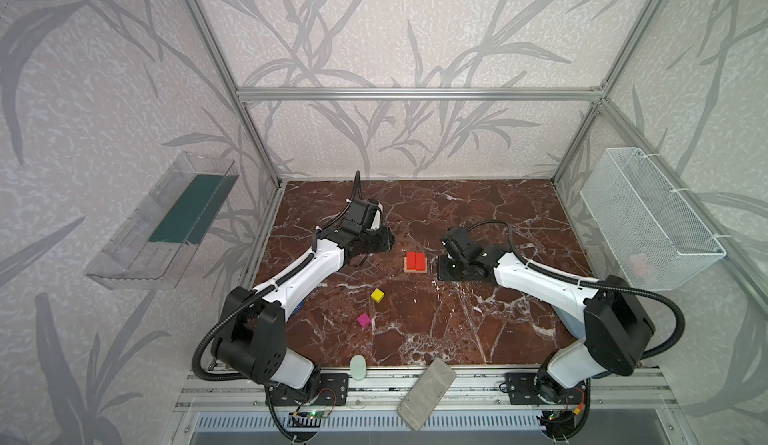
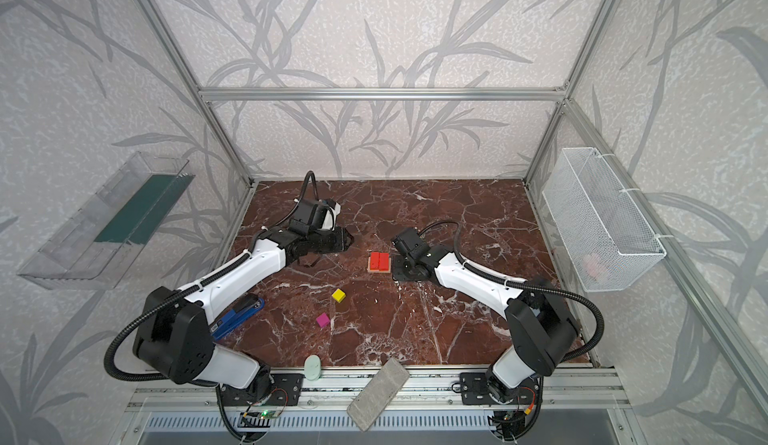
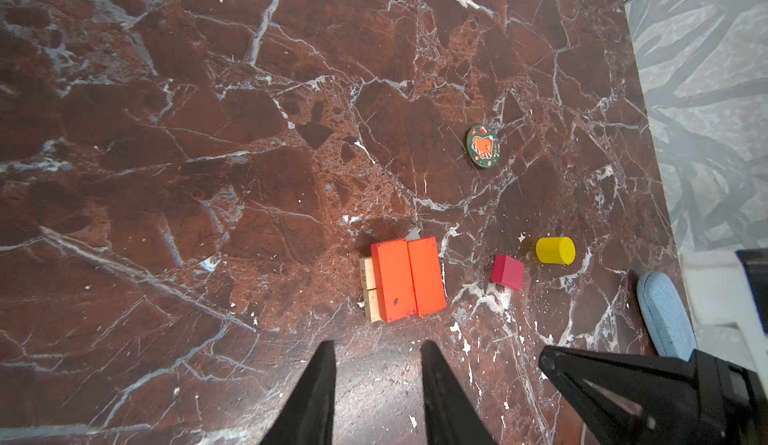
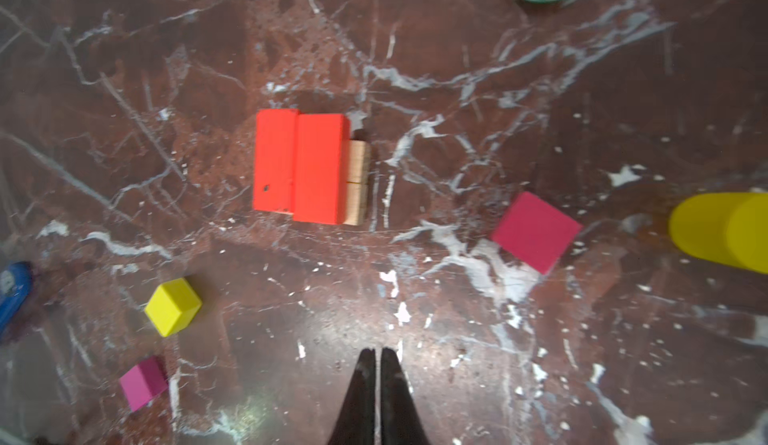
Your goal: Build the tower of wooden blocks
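Note:
The tower [image 1: 415, 262] [image 2: 380, 262] is a low stack in mid-table: two red flat rectangles [image 3: 407, 279] [image 4: 301, 164] side by side across two tan bars [image 3: 371, 289] [image 4: 358, 181]. A yellow cube [image 1: 377, 295] [image 4: 172, 306] and a magenta cube [image 1: 363, 319] [image 4: 143, 382] lie loose in front of it. A second magenta cube [image 3: 508, 272] [image 4: 536, 231] and a yellow cylinder [image 3: 555, 250] [image 4: 723, 231] on its end lie right of the stack, hidden under the right arm in both top views. My left gripper [image 3: 377, 345] [image 1: 380, 241] is open and empty just left of the stack. Just right of it, my right gripper [image 4: 378, 351] [image 1: 442, 272] is shut and empty.
A green round badge [image 3: 482, 147] lies behind the stack. A blue stapler [image 2: 237, 314] sits under the left arm. A grey stone brick [image 1: 427, 393] and a pale oval object [image 1: 357, 367] rest at the front edge. A wire basket [image 1: 648, 218] and a clear tray [image 1: 166, 222] hang on the side walls.

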`<state>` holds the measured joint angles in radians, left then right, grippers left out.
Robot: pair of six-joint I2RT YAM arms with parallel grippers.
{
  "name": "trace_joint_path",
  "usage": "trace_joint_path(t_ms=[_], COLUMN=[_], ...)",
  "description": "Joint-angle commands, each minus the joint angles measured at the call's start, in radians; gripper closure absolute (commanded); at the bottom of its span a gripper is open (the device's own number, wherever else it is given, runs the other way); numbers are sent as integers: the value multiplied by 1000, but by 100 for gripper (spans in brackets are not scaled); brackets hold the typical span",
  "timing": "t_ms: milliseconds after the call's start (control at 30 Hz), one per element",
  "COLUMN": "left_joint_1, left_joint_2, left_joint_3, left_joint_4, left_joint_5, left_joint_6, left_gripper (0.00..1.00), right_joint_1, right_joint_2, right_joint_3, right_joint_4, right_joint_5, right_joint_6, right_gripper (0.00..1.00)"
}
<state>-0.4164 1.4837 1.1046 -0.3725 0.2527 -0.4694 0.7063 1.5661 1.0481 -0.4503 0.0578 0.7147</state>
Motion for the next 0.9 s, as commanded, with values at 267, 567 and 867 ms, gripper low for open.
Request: trace_joint_path(t_ms=[267,567,867], left_joint_1=[12,27,48], left_joint_2=[-34,-47,-49], left_joint_3=[-11,-24,-37], left_joint_4=[-2,1,6], left_joint_5=[-38,-36,-26], left_joint_6=[26,31,31], left_gripper=[66,66,66], right_joint_1=[-70,-72,-82], right_joint_2=[134,211,256], right_joint_3=[74,110,134], right_joint_4=[-81,-100,-96], right_joint_5=[123,214,222], right_joint_6=[63,156,190], right_gripper=[50,42,43])
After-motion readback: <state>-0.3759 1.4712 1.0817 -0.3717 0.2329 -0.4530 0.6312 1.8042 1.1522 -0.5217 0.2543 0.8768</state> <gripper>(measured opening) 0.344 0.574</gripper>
